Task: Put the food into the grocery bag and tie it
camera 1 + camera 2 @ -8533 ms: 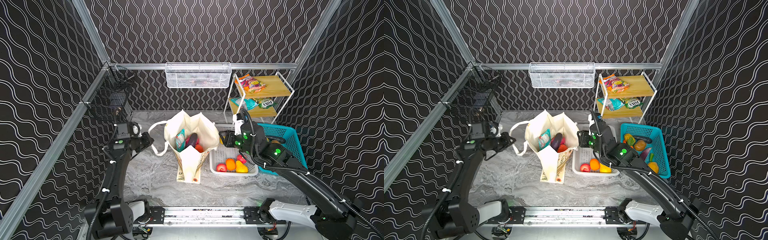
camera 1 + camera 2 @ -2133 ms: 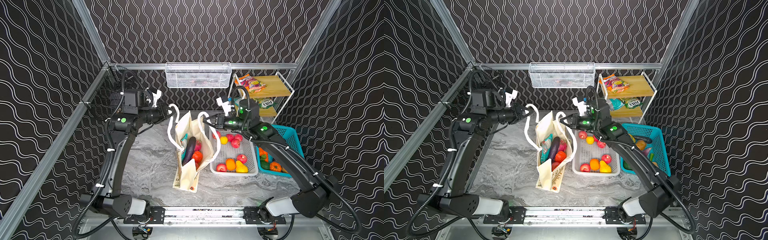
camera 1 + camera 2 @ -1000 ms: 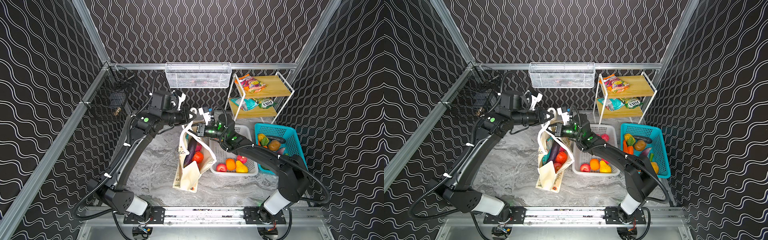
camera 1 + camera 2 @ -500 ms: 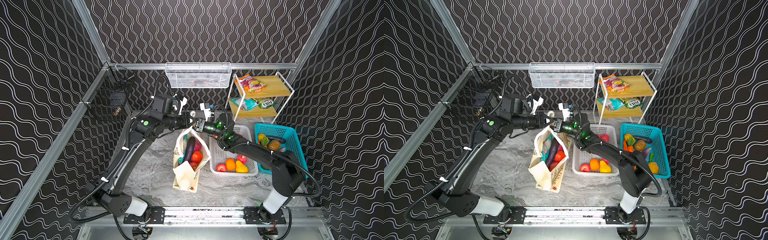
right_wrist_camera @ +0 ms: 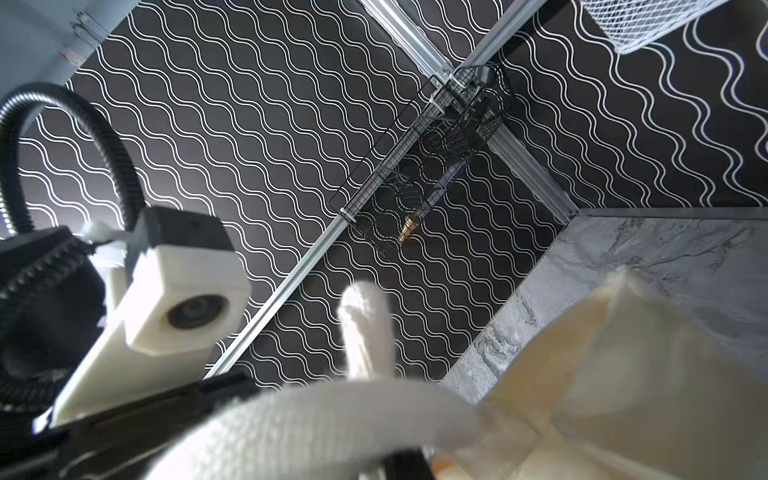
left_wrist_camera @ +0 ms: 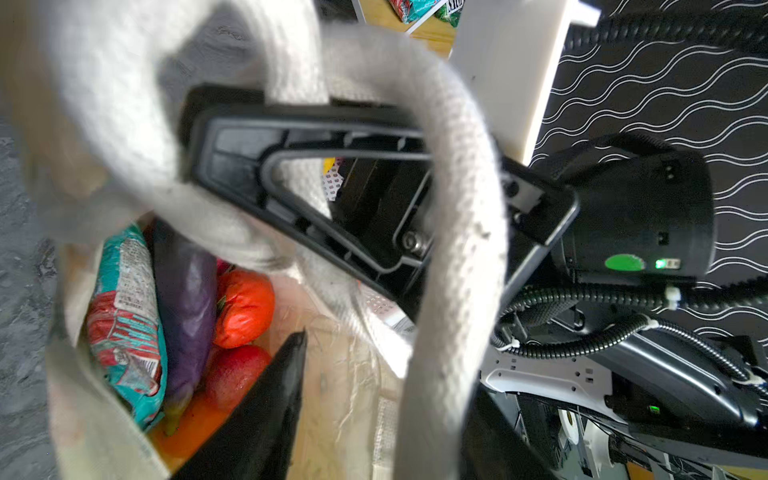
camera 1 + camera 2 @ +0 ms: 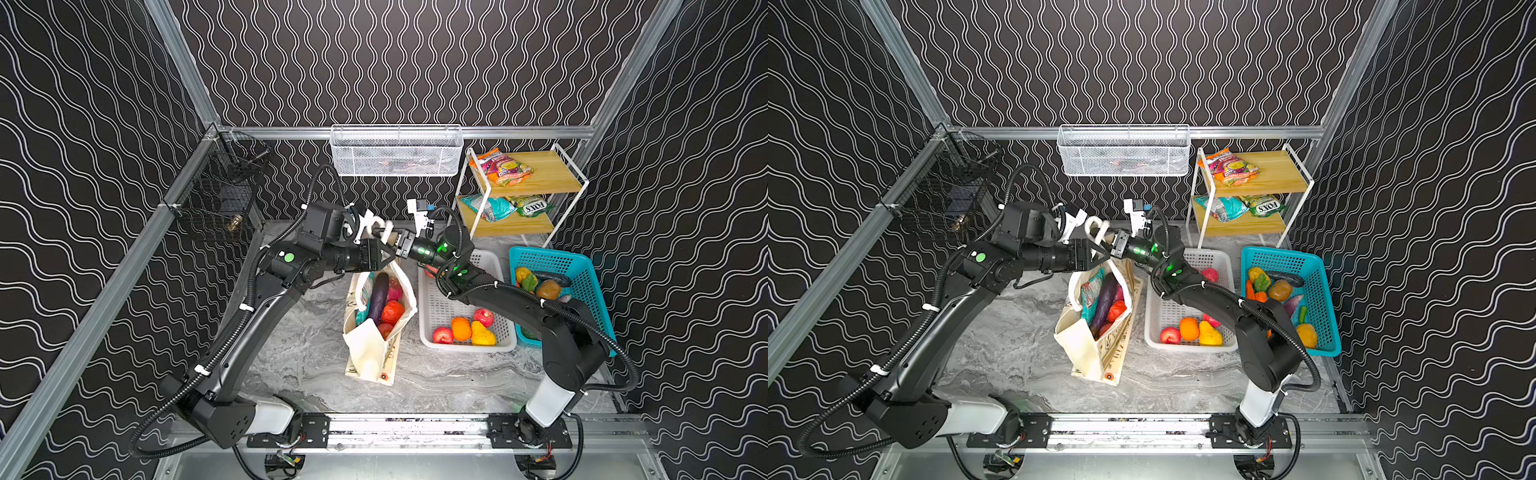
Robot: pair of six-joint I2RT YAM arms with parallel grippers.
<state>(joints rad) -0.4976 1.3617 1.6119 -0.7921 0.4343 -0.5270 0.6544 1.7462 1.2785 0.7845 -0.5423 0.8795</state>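
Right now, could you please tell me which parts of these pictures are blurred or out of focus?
Left wrist view: the white strap close to the lens is soft, the food beyond it fairly crisp. Right wrist view: strap and grocery bag blurred, patterned wall sharp. Both top views: sharp, evenly lit.

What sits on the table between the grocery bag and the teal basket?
The white basket stands between the grocery bag and the teal basket; both top views show it.
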